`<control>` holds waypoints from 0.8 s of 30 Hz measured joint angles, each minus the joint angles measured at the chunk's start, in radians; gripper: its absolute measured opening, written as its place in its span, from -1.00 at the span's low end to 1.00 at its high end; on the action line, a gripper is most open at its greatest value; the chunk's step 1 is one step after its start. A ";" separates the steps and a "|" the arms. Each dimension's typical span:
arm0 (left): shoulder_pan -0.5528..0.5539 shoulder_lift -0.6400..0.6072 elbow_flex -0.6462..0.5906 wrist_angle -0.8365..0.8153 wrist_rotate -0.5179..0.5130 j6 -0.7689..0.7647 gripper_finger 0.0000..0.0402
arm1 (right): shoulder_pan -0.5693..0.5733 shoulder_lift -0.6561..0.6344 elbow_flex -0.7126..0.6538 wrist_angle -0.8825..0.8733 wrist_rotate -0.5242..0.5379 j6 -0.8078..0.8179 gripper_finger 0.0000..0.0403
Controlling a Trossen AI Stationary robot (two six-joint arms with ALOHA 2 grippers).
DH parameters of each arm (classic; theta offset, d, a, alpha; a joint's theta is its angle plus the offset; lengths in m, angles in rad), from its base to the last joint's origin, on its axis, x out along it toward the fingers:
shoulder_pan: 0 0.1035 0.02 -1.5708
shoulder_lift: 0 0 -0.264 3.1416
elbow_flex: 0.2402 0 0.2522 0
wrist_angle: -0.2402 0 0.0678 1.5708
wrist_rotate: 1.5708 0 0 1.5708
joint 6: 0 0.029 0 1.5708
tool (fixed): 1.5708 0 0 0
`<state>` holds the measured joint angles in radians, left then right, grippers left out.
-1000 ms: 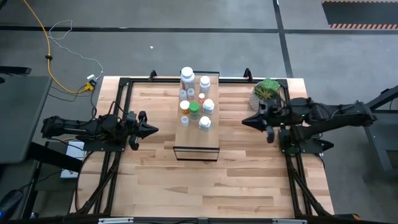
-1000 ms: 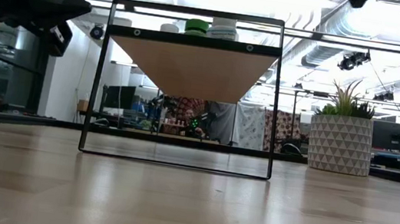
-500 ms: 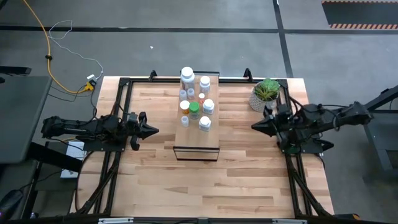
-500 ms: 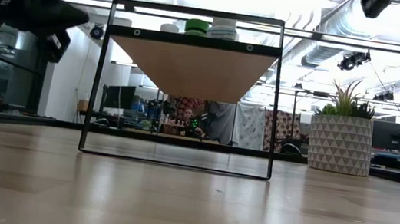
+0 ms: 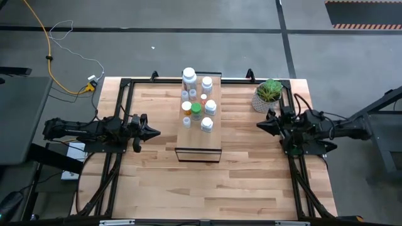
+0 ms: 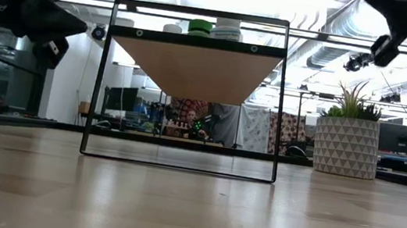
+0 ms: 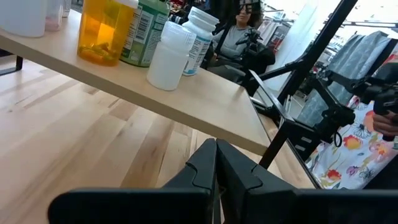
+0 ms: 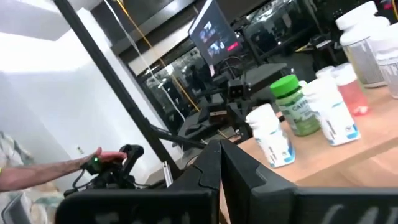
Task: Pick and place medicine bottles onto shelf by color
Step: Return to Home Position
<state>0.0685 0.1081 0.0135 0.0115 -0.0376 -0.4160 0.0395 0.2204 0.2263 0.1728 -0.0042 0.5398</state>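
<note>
Bottles (image 5: 197,100) stand clustered on the shelf (image 5: 200,139), upper centre of the high view. My left claw (image 5: 154,132), at left, and right claw (image 5: 259,125), at right, are both pinched closed and empty. Risk: the plant (image 5: 269,93) sits just beside my right claw, so a wide swing could tip it.

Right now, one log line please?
medicine bottles on shelf | left gripper shut, left of shelf | right gripper shut, right of shelf, near plant

No text legible. Labels on medicine bottles (image 7: 169,57) too small to read; barcode on green bottle (image 7: 146,34).
</note>
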 joint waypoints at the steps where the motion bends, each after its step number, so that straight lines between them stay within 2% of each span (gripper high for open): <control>1: 0.000 0.000 0.000 0.000 0.000 0.000 -0.99 | -0.011 -0.008 -0.023 0.022 -0.006 0.004 -1.00; 7: 0.000 0.000 0.000 0.000 0.000 0.000 -0.99 | -0.062 -0.020 -0.167 0.249 -0.025 0.013 -1.00; 10: 0.000 0.000 0.000 0.000 0.000 0.000 -0.99 | -0.088 -0.020 -0.210 0.286 -0.035 0.001 -1.00; 17: 0.000 0.000 0.000 0.000 0.000 0.000 -0.99 | -0.099 -0.020 -0.215 0.182 -0.033 -0.217 -1.00; 24: 0.000 0.000 0.000 0.000 0.000 0.000 -0.98 | -0.099 -0.020 -0.215 -0.016 0.027 -0.239 -1.00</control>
<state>0.0685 0.1081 0.0132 0.0116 -0.0372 -0.4160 -0.0593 0.2001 0.0109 0.1565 0.0226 0.3009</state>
